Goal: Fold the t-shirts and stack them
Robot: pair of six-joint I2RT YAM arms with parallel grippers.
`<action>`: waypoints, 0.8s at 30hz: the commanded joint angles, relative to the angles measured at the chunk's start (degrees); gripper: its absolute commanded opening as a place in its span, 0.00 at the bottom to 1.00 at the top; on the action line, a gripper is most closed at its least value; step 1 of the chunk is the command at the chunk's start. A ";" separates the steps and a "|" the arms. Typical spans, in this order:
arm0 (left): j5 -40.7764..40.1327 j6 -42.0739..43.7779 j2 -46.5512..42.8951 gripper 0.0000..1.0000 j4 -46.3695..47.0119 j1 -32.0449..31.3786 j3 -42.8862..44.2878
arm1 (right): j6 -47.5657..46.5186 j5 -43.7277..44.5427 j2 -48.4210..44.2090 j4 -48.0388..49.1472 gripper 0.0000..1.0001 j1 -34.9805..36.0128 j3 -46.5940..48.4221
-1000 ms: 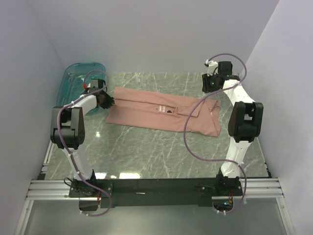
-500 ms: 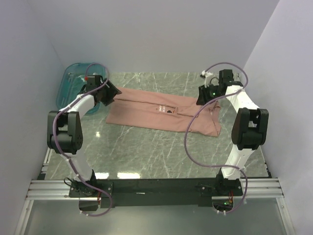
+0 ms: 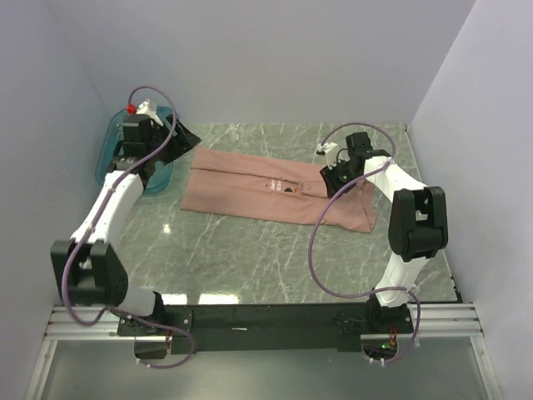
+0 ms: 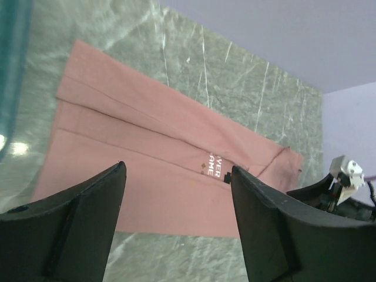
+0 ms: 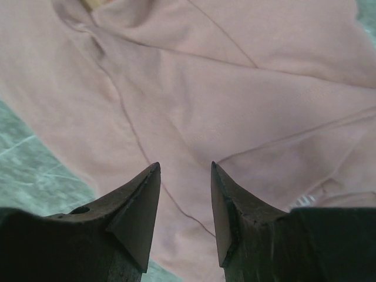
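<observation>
left gripper (image 3: 181, 137) is up in the air, jaws wide apart, nothing between them. in the left wrist view the left gripper (image 4: 177, 170) looks down past both dark fingers (image 4: 88, 229) at the dusty-pink t-shirt (image 4: 147, 158), which lies well below and ahead of it, no contact. the teal bin (image 3: 112, 154) sits just beside and under this arm, at the left of the fingers in the wrist view (image 4: 12, 70). the t-shirt (image 3: 275, 192) lies flat on the green marble table (image 3: 250, 267) as a long band, fold lines running along its length, chest print (image 3: 279, 187) and small white text facing up near the middle, closer to the right gripper than to the left one. right gripper (image 3: 333, 177) is low over the right part of the shirt, just past the print. in the right wrist view the right gripper (image 5: 185, 167) has its jaws apart with a modest gap, pink cloth (image 5: 235, 106) filling the view right below and ahead of the fingertips (image 5: 144, 205), seams and soft creases visible, no fold pinched between them. cannot tell if the tips touch the cloth. a bit of table shows at the left of the right fingers (image 5: 35, 158).
</observation>
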 commanded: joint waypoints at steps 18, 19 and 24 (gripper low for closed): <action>-12.21 17.40 -37.39 0.99 -2.04 -1.34 -26.69 | -5.32 3.56 -3.61 -0.53 0.47 0.24 -0.18; -13.35 17.93 -38.27 0.99 -2.12 -1.52 -28.62 | -5.33 3.56 -3.61 -0.44 0.47 0.16 -0.27; -15.91 18.20 -38.98 0.99 -2.92 -1.96 -28.11 | -5.85 3.82 -3.88 -0.17 0.47 -0.11 -0.36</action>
